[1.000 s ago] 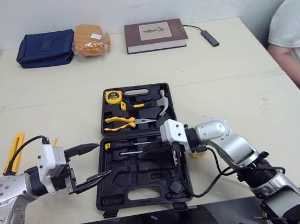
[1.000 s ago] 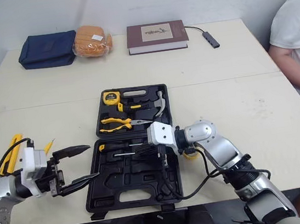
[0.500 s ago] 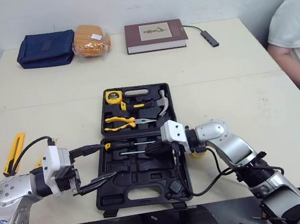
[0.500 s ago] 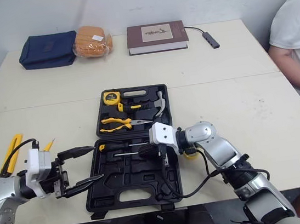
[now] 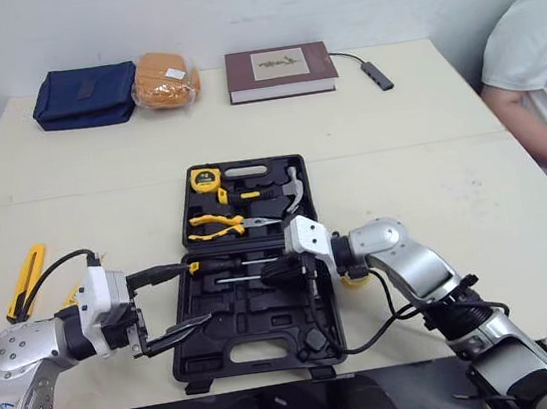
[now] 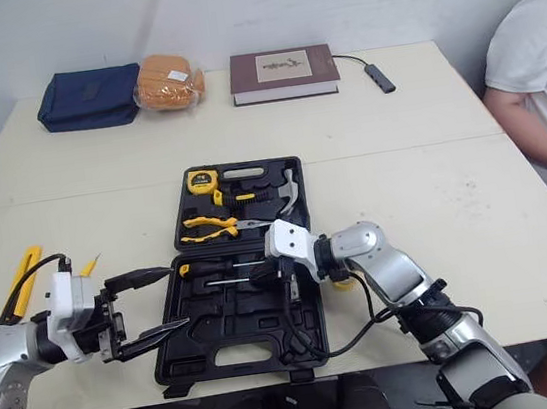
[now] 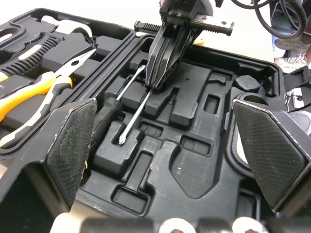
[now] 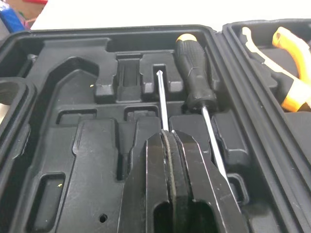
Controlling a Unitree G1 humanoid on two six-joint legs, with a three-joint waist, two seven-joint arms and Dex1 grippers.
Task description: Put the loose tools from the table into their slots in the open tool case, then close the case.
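The black tool case (image 5: 248, 163) lies open at the table's middle. Its far half holds a tape measure (image 5: 207, 179), a hammer (image 5: 293, 187) and yellow pliers (image 5: 218, 227). A black-handled screwdriver (image 8: 194, 73) rests in a slot of the near half. My right gripper (image 8: 167, 135) hangs low over that half, shut on a second screwdriver (image 8: 163, 102) whose thin shaft lies along the neighbouring slot. My left gripper (image 5: 187, 297) stands open at the case's left edge, nothing between its fingers. A yellow utility knife (image 5: 23, 281) lies loose at the far left.
Along the back edge sit a blue pouch (image 5: 85, 95), a bagged bread roll (image 5: 164, 78), a brown book (image 5: 280, 69) and a cable adapter (image 5: 369, 71). A person (image 5: 539, 79) sits at the right side. A small yellow object (image 5: 359, 279) lies under my right arm.
My left gripper has moved right, up to the case's left edge, still open. My right gripper edged slightly left with the screwdriver. The head view shifted a little.
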